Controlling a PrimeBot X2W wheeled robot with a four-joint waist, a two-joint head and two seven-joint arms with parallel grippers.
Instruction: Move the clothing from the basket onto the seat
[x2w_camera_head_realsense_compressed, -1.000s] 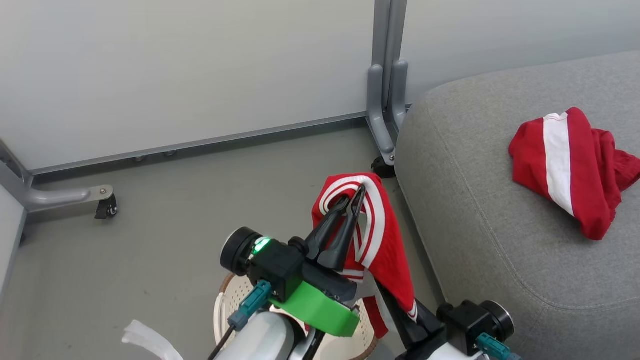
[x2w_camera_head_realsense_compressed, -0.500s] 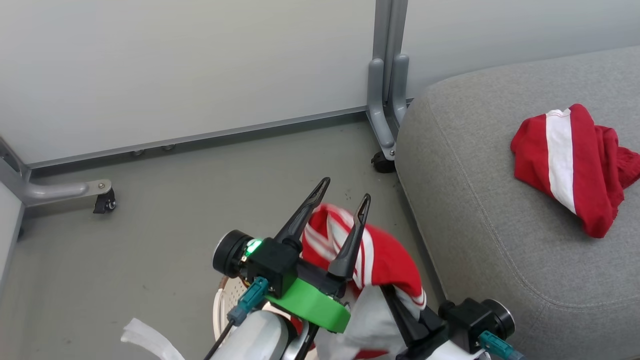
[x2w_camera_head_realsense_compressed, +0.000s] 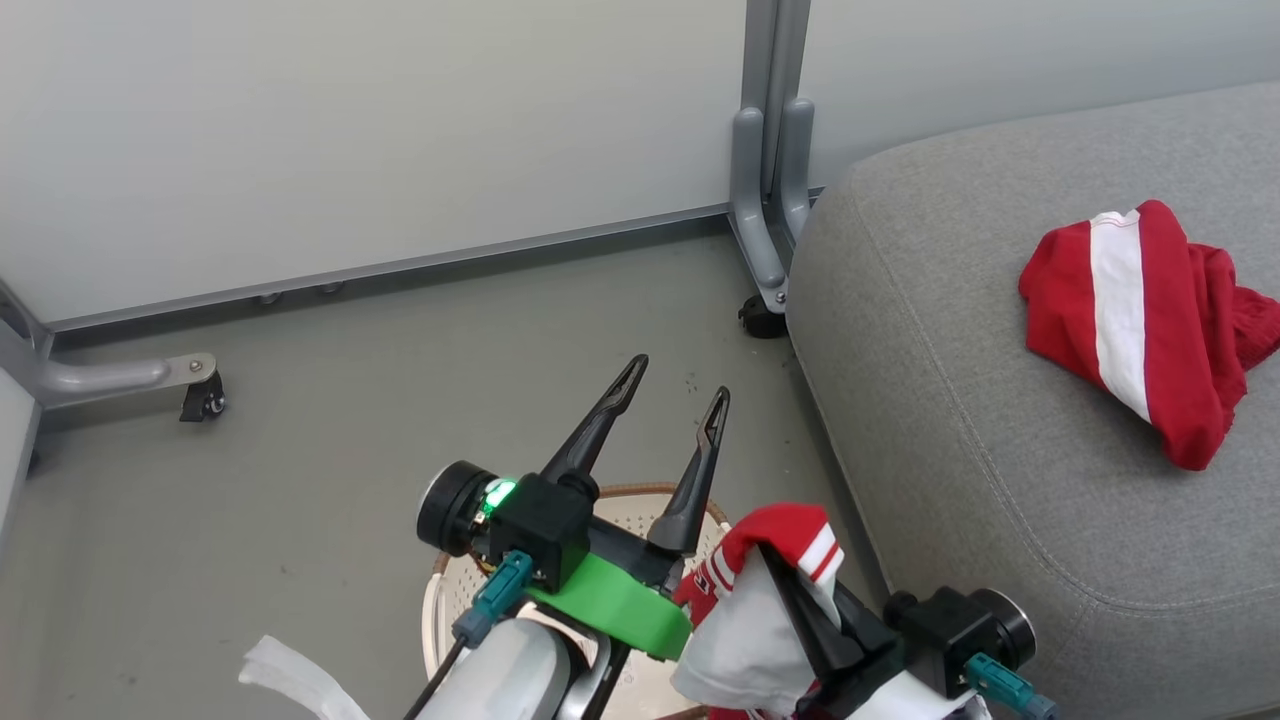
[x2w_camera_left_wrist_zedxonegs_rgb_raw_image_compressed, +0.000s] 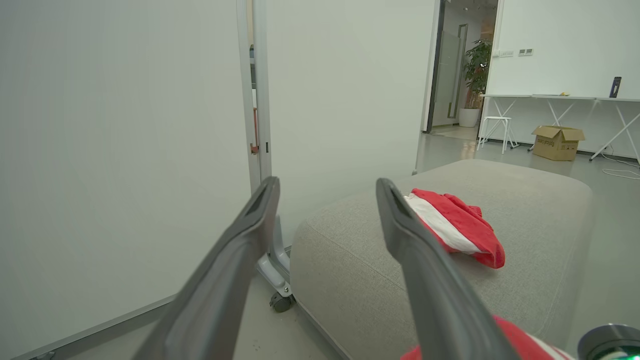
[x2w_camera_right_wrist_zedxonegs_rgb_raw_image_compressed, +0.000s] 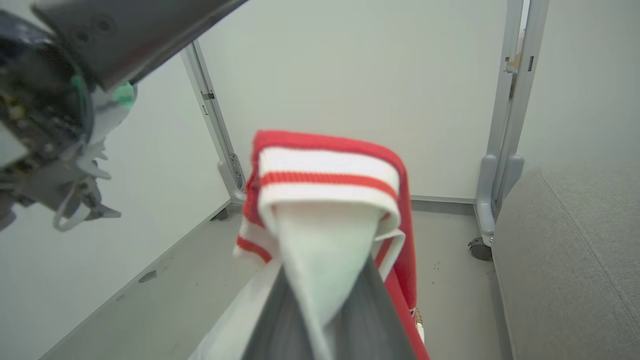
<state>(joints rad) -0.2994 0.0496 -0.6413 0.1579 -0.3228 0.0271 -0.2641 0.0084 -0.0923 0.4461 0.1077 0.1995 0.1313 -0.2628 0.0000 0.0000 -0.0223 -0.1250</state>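
Red top (x2w_camera_head_realsense_compressed: 785, 530) clamped in right jaws, print unreadable; left jaws wide open, empty; second top (x2w_camera_head_realsense_compressed: 1140, 330) on seat (x2w_camera_head_realsense_compressed: 950, 400).

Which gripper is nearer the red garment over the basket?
Right. The right gripper is shut on the garment, draped over its fingers; the left gripper stands open beside it, empty.

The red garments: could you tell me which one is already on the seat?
The crumpled garment with one broad white stripe, on the seat; the other garment hangs from the right gripper.
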